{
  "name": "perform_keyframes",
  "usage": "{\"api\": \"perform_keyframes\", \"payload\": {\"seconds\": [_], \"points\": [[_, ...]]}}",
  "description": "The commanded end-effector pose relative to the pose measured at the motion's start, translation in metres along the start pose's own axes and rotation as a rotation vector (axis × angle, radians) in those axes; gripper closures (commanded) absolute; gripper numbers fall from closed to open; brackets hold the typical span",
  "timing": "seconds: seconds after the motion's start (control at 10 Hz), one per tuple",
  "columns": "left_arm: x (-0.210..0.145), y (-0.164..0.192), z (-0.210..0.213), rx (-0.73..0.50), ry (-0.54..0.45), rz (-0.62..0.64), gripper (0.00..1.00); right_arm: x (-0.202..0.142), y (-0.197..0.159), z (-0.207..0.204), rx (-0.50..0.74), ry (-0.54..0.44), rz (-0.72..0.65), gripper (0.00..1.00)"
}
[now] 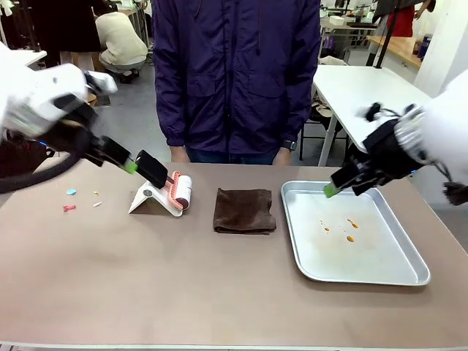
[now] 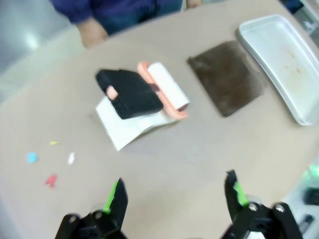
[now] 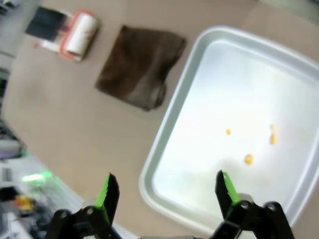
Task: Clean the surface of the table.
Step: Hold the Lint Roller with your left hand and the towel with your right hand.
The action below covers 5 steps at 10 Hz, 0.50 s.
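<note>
Before you, the table [image 1: 146, 292] shows a smooth, matt taupe top. The tray [image 1: 291, 227] is silvery metal with a dull sheen. The cloth [image 1: 245, 210] is dark brown fabric, soft and napped. The roller [image 1: 181, 191] pairs white paper with salmon plastic; the person's jacket [image 1: 234, 73] is faintly glossy cloth.

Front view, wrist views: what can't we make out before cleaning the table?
- Scraps on the table: tiny in the front view, blurred in the left wrist view; material unclear.
- Orange spots in the tray: too small to tell stains from crumbs.
- Right gripper: motion-blurred in the front view, jaw gap unreadable there.
- Person's hands: fingers hidden behind the table's far edge, front view.
</note>
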<state>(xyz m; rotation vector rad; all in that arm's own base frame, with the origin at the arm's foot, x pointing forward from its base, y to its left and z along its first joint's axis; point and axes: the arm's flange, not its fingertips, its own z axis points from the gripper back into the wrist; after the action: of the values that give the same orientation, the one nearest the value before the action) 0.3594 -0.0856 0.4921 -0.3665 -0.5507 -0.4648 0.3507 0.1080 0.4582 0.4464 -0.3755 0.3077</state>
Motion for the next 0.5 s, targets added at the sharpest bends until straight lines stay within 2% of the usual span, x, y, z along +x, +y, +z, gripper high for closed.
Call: {"api": "perform_keyframes", "payload": {"seconds": [0.0,0.1,0.2,0.4], "points": [[-0.095,0.023,0.044,-0.094,-0.050,0.078,0.00,-0.033,-0.032,0.045,0.172,-0.114,-0.190,0.00],[-0.112,0.043,0.065,-0.172,-0.093,0.110,0.00,-0.052,-0.052,0.071,0.270,-0.183,-0.249,0.00],[-0.111,0.047,0.069,-0.219,-0.140,0.157,0.00,-0.069,-0.070,0.090,0.345,-0.238,-0.293,0.00],[-0.133,0.087,0.086,-0.298,-0.236,0.284,0.00,-0.095,-0.121,0.117,0.534,-0.367,-0.420,0.00]]}}
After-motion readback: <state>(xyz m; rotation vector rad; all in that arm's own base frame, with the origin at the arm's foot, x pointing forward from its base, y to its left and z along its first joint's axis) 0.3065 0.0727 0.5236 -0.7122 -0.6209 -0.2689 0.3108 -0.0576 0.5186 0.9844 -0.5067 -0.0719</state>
